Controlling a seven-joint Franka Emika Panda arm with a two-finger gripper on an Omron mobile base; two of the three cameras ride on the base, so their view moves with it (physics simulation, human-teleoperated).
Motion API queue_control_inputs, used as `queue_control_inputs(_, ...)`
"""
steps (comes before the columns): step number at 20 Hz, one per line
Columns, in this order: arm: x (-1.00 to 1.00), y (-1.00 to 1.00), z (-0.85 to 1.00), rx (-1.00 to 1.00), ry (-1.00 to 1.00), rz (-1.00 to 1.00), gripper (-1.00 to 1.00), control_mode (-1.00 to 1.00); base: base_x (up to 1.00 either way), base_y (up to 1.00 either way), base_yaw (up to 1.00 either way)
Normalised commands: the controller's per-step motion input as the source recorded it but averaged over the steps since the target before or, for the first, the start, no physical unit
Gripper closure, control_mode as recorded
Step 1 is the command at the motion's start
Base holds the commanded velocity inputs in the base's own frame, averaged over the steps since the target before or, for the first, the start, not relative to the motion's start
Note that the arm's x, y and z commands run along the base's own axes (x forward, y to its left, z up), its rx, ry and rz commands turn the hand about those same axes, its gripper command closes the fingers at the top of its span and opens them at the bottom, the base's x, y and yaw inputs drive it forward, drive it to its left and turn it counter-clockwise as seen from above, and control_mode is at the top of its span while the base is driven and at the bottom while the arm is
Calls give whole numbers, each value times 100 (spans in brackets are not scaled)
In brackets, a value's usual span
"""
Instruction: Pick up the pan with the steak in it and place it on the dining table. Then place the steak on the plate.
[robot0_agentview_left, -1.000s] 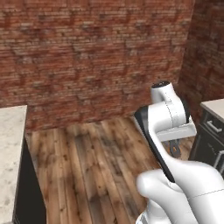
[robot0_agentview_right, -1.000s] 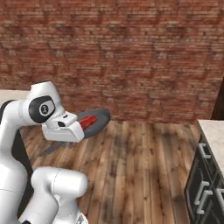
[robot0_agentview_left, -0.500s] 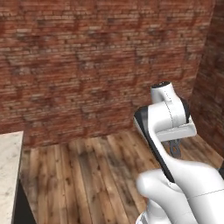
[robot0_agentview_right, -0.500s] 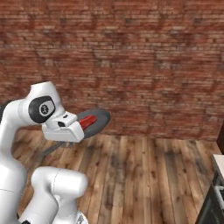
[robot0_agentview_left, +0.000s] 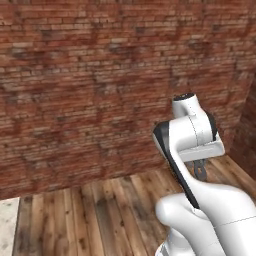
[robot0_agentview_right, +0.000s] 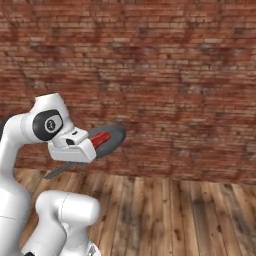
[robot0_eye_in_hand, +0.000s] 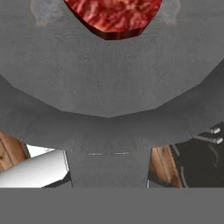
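Note:
The dark grey pan (robot0_agentview_right: 114, 136) hangs level in the air in front of a brick wall, with the red steak (robot0_agentview_right: 101, 139) lying in it. My gripper (robot0_agentview_right: 86, 151) is shut on the pan at the handle end, and the handle (robot0_agentview_right: 57, 171) sticks out behind the hand. In the hand view the pan (robot0_eye_in_hand: 109, 87) spreads across the picture, the steak (robot0_eye_in_hand: 114, 13) at the top, the handle (robot0_eye_in_hand: 109, 168) running down to the bottom. In the left base view my arm hides the pan. The plate is out of view.
A brick wall (robot0_agentview_left: 100, 90) stands ahead over a wooden plank floor (robot0_agentview_right: 175, 215). A corner of a beige speckled top (robot0_agentview_left: 7, 225) shows at the lower left; I cannot tell whether it is the dining table. Dark cabinet fronts with silver handles (robot0_eye_in_hand: 201, 153) lie below the pan.
The brick wall has come closer in both base views, so the base has moved. The counters at the sides have left the picture, but for a corner at the lower left. Arm, pan and steak keep the same pose.

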Motion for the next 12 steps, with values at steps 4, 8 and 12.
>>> queue_control_inputs(4, 0, 0, 0, 0, 0, 0, 100, 100, 100, -5, 0)
queue_control_inputs(8, 0, 0, 0, 0, 0, 0, 100, 100, 100, -4, 0)
queue_control_inputs(12, 0, 0, 0, 0, 0, 0, 100, 100, 100, -2, 0)
